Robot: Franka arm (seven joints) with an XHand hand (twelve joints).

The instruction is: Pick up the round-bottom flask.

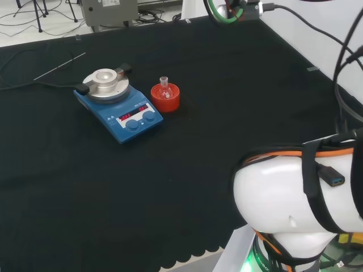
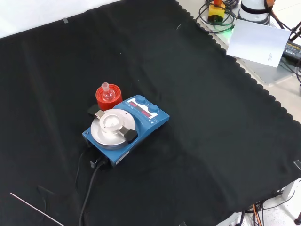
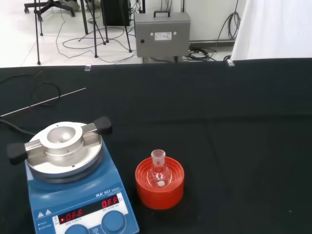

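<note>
A small clear round-bottom flask (image 1: 164, 86) stands upright in a red ribbed ring stand (image 1: 165, 98) on the black cloth. The front view has the flask (image 2: 107, 92) and its stand (image 2: 108, 96) just behind the blue hotplate. Through the wrist camera the flask (image 3: 158, 171) sits in the red stand (image 3: 160, 182), some way off from the camera, with a small white piece inside it.
A blue hotplate stirrer (image 1: 117, 103) with a round metal block (image 2: 112, 125) on top stands next to the stand. Its cable (image 2: 90, 183) trails over the cloth. A thin metal rod (image 1: 59, 66) lies at the far side. The arm's white link (image 1: 300, 195) fills the head view's lower right.
</note>
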